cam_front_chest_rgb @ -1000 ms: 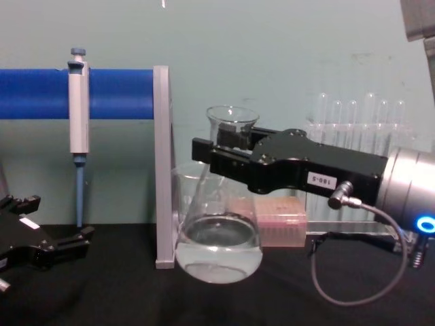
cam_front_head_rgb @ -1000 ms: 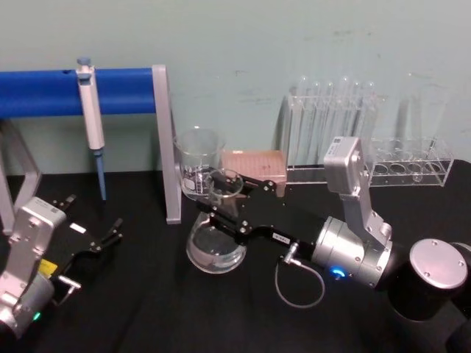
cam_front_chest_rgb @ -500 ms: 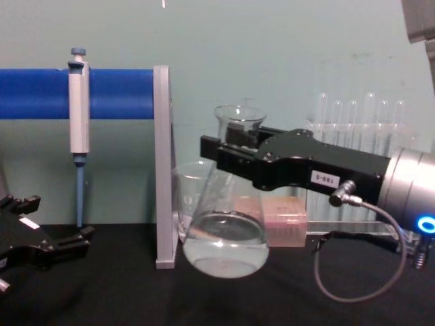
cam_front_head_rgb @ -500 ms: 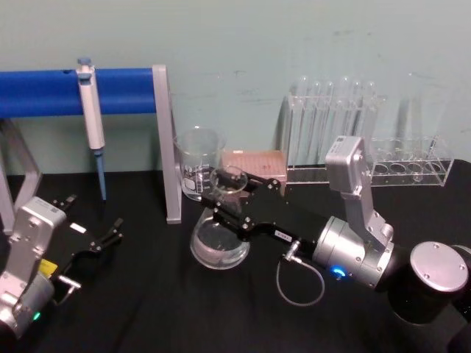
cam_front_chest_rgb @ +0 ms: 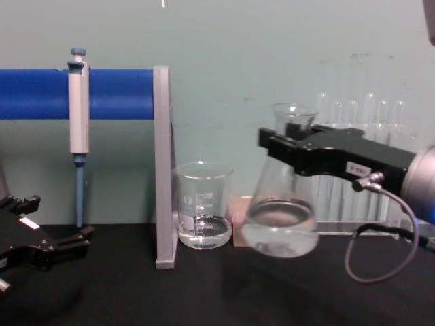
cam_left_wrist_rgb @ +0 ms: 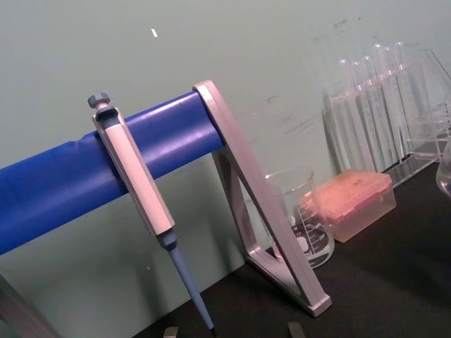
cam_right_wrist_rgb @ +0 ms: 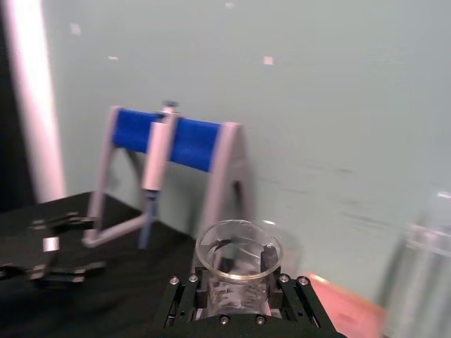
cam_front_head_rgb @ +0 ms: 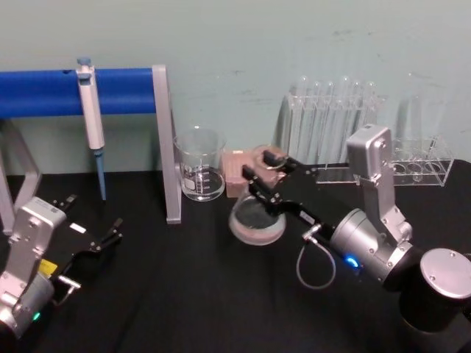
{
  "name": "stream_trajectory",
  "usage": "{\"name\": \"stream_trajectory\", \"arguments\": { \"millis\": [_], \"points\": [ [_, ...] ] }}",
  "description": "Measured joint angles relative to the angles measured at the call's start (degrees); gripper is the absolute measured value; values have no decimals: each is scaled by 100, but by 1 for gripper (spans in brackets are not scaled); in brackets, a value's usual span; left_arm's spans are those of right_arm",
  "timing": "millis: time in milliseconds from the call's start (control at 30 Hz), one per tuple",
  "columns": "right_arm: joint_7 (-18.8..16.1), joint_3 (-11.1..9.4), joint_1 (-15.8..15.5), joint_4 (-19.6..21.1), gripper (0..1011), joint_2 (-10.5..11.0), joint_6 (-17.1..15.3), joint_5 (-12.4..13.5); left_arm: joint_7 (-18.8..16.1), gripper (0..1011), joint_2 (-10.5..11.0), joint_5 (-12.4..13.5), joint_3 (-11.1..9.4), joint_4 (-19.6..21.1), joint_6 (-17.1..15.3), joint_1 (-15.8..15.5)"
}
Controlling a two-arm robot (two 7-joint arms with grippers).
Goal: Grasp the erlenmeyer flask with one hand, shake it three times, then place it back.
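Right gripper (cam_front_chest_rgb: 289,142) clamped on flask (cam_front_chest_rgb: 279,217) neck. Advised: short level shakes, firm grip, clear of beaker (cam_front_chest_rgb: 204,214). Left gripper (cam_front_head_rgb: 92,217) parked, fingers spread.

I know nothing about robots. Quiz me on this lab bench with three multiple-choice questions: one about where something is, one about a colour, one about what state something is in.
1. Where is the flask?
A) on a shelf
B) on the floor
C) to the right of the beaker

2. What colour is the bar that carries the pipette?
A) blue
B) red
C) yellow

3. What is the right gripper doing?
A) lying open and idle
B) clamped on the flask's neck
C) holding the pipette

Answers:
1 C: the chest view shows the flask held to the right of the beaker.
2 A: the bar is plainly blue.
3 B: its fingers close around the neck, while the left gripper rests open at the far left.
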State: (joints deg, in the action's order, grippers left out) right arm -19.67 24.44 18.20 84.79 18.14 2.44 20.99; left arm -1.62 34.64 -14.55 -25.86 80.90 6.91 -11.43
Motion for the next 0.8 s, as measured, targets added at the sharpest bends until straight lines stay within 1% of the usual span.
{"name": "stream_trajectory", "arguments": {
  "millis": [33, 100, 267, 333, 567, 800],
  "points": [
    [168, -62, -48, 33, 450, -30, -32, -71, 0, 1001, 0, 0, 0, 0, 0, -1],
    [388, -153, -108, 73, 450, -74, -79, -164, 0, 1001, 0, 0, 0, 0, 0, 0],
    [644, -286, -190, 125, 450, -133, -156, -276, 0, 1001, 0, 0, 0, 0, 0, 0],
    [791, -376, -241, 153, 450, -178, -226, -357, 0, 1001, 0, 0, 0, 0, 0, 0],
    [997, -543, -325, 198, 450, -271, -333, -494, 0, 1001, 0, 0, 0, 0, 0, 0],
    [1027, -671, -371, 224, 450, -345, -362, -580, 0, 1001, 0, 0, 0, 0, 0, 0]
  ]
}}
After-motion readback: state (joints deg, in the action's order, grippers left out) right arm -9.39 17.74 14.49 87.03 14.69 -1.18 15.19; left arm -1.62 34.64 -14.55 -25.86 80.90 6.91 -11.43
